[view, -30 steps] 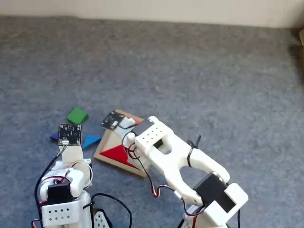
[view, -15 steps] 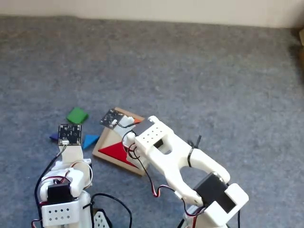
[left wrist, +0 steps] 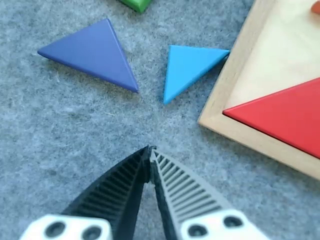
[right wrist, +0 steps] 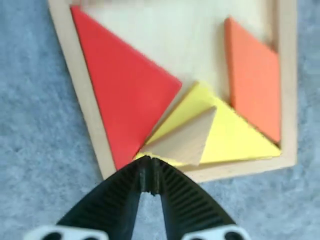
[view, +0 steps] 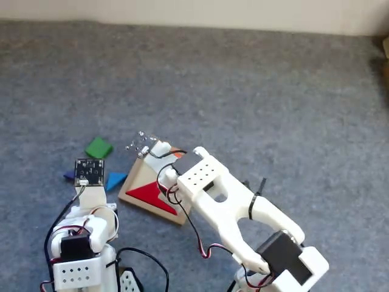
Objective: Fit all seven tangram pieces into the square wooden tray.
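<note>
Yellow triangle (right wrist: pixel 240 137), seemingly propped up inside the tray (right wrist: pixel 287 60) against the red triangle (right wrist: pixel 120 90), is best pressed flat gently by the closed right tool (right wrist: pixel 150 175)

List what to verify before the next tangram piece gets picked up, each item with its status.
1. Left tool free: ok, shut and empty.
2. Right tool free: not ok, shut with a small plain-wood triangle at its tips, at the tray rim.
3. Next piece within reach: ok, the light blue triangle lies beside the tray, just ahead of the left tool.
4. Room in the tray: ok, bare wood shows beside the red triangle.
5. Yellow piece seated flat: cannot tell; it seems to overlap the rim.
6. All pieces in: not ok; the dark blue triangle and green piece also lie outside.
</note>
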